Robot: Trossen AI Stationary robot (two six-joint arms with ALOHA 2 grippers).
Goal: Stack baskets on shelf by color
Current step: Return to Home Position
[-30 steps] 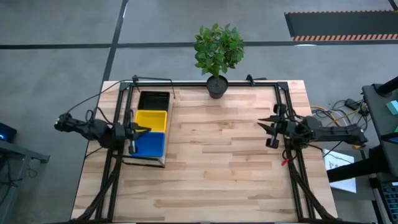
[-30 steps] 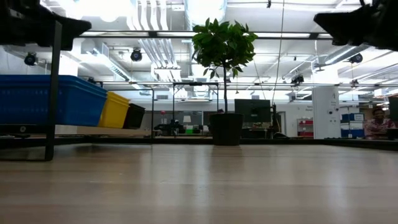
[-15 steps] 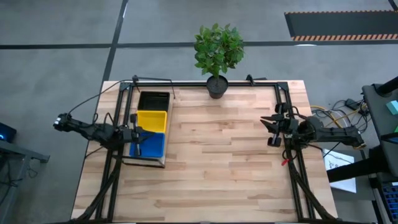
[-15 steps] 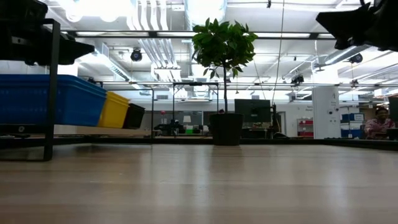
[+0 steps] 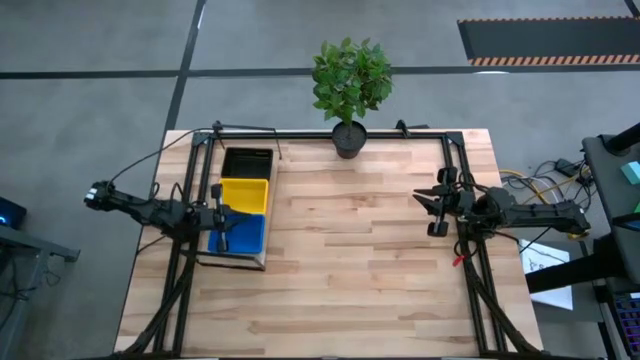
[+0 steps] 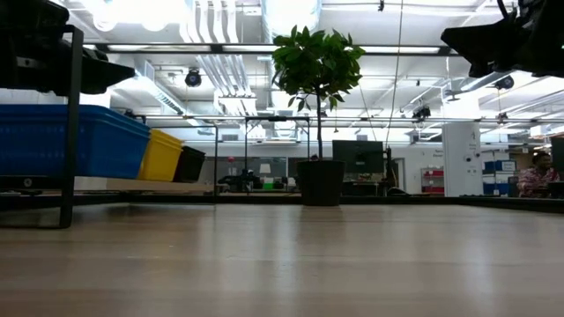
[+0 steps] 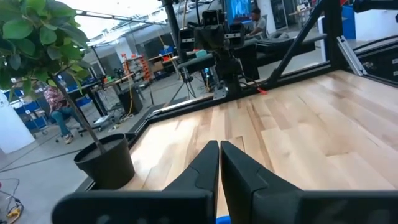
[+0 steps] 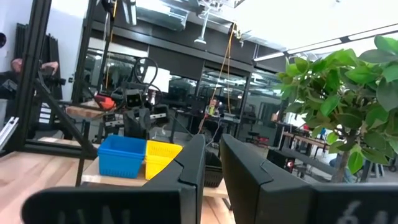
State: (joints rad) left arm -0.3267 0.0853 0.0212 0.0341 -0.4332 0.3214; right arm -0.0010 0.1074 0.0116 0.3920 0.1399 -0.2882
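Blue basket, yellow basket and black basket line the shelf, sorted by color, left gripper above with fingers together, right gripper well apart, fingers barely parted, both empty.

The high camera is looking straight down from well above, taking in the whole worktop, while the low camera is sitting at worktop height near the front edge, facing level toward the far room. Each wrist camera is looking across the worktop toward the opposite arm, and all four views are sharing the potted plant.
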